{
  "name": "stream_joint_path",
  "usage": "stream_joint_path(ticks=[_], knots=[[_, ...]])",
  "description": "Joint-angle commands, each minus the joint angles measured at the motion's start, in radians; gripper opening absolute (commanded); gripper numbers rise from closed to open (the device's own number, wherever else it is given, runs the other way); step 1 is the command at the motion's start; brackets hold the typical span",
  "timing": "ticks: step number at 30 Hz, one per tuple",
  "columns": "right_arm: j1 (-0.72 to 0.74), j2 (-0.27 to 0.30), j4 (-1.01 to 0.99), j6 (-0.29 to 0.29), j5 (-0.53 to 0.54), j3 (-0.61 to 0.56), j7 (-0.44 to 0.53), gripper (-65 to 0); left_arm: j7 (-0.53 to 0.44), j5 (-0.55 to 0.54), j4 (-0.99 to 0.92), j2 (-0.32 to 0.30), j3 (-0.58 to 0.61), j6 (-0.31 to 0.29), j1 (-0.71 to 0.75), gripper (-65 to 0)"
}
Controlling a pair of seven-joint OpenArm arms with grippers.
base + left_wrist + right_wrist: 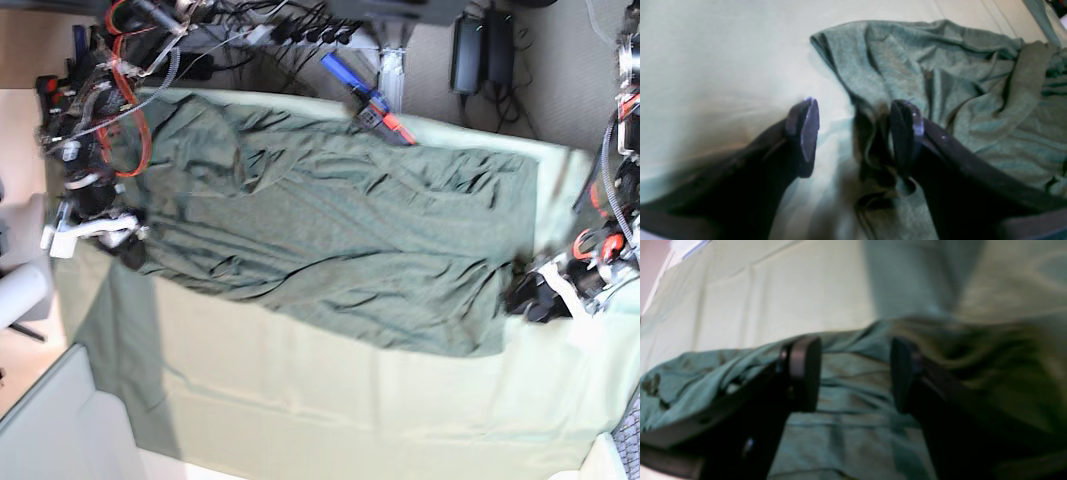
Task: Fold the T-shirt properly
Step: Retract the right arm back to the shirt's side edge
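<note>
The T-shirt (pixel 340 230), dark grey-green and wrinkled, lies spread across the pale sheet (pixel 350 400) in the base view. My left gripper (pixel 525 295) sits at the shirt's right edge. In the left wrist view this gripper (pixel 855 130) is open, and a bunched edge of the T-shirt (pixel 957 83) lies between its fingers, close to the right finger (pixel 907 133). My right gripper (pixel 130 240) is at the shirt's left edge. In the right wrist view the right gripper (pixel 853 373) is open low over the T-shirt (pixel 853 426), with rumpled cloth between and beyond the fingers.
Cables, power bricks and a blue-and-red tool (pixel 365 95) crowd the far side behind the table. The pale sheet (pixel 723 66) stretches bare in front of the shirt. The table's near left corner drops off toward the floor (pixel 40 430).
</note>
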Motion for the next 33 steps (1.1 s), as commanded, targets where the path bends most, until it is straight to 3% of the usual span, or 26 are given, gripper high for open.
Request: stream_joint_path(ticks=[1,7,11,15,26,33], knots=[[0.004,0.033,0.015,0.005,0.021,0.008,0.016,-32.0,-0.017,-0.017,0.013,-0.012,-0.005,-0.009,-0.021,-27.8],[-0.015,0.116,0.015,0.005,0.005,0.008,0.017,-32.0,-0.018,-0.016,0.013,-0.012,-0.001,-0.009,-0.022,-27.8],[-0.014,0.166,-0.02,0.004,-0.043,0.008,0.077,-31.8,-0.01,-0.016,0.013,-0.013,-0.001,-0.009,-0.022,-27.8],[0.008,0.205,-0.135,0.005,-0.039,0.007,0.121,-23.4,-0.011,-0.016,0.013,-0.012,-0.001,-0.009,-0.022,-27.8],[0.172,0.214,-0.329,0.003,-0.125,-0.159,0.15,-21.8,-0.011,0.0,0.013,-0.013,-0.001,-0.009,-0.022,-27.8],[0.179,0.214,-0.386,0.003,-0.135,-0.171,0.137,-21.8,-0.011,0.009,0.013,-0.016,-0.001,-0.009,-0.027,-27.8]])
